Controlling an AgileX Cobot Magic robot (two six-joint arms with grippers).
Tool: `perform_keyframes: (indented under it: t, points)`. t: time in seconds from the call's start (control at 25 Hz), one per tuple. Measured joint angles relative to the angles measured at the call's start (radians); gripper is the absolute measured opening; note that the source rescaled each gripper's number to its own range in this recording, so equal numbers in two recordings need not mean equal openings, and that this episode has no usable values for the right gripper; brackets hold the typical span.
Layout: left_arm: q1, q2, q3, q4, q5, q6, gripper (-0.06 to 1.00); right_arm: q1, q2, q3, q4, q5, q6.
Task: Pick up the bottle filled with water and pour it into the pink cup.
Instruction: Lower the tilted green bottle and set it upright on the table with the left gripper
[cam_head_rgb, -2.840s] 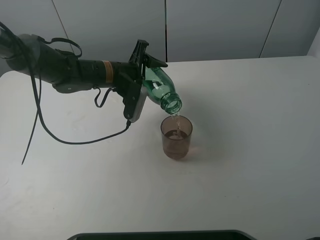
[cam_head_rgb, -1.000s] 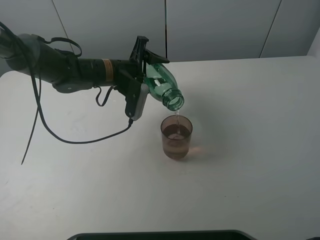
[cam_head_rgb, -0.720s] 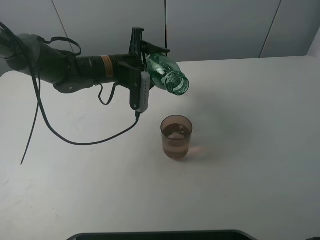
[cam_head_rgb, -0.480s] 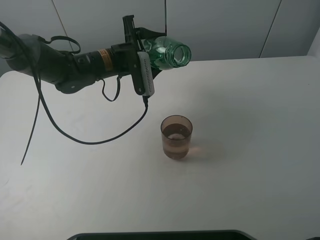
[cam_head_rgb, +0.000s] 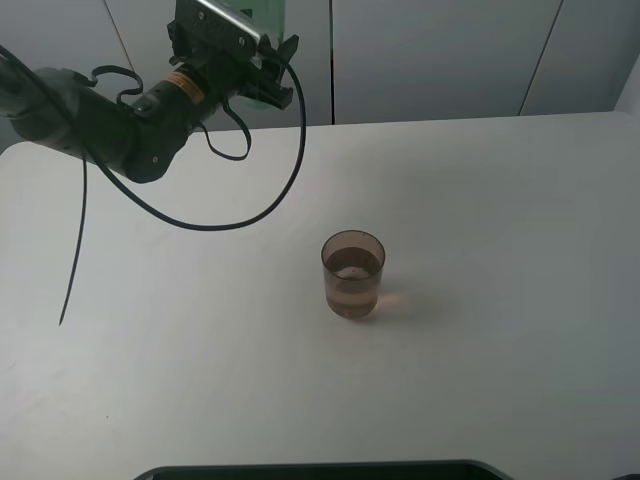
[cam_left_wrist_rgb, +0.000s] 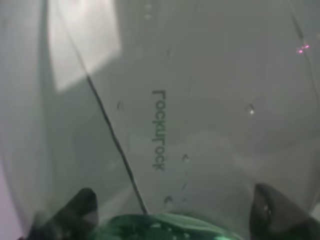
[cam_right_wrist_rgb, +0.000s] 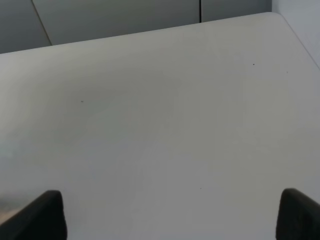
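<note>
Left gripper (cam_head_rgb: 265, 70) is clamped tight on the bottle (cam_head_rgb: 262, 10), way up in the upper left, bottle cut off by the top edge. Cup (cam_head_rgb: 353, 275) sits mid-frame, part full, well apart. Right gripper (cam_right_wrist_rgb: 170, 215) gapes wide, empty.

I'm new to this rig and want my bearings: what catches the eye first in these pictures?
The pink cup, partly filled with water, stands near the middle of the white table. Above the table's far left, the left pincer holds the green bottle high, mostly cut off by the exterior view's top edge.
</note>
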Motion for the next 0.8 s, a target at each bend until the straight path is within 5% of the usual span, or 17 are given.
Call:
perform_keyframes:
  t: [0.2, 0.44, 0.8]
  points:
    - [0.039, 0.000, 0.002, -0.078, 0.038, -0.184, 0.01, 0.000, 0.000, 0.000, 0.000, 0.000, 0.000]
    - [0.092, 0.006, 0.002, -0.090, 0.115, -0.202, 0.01, 0.000, 0.000, 0.000, 0.000, 0.000, 0.000]
    - [0.148, 0.162, 0.002, -0.090, 0.081, -0.211, 0.01, 0.000, 0.000, 0.000, 0.000, 0.000, 0.000]
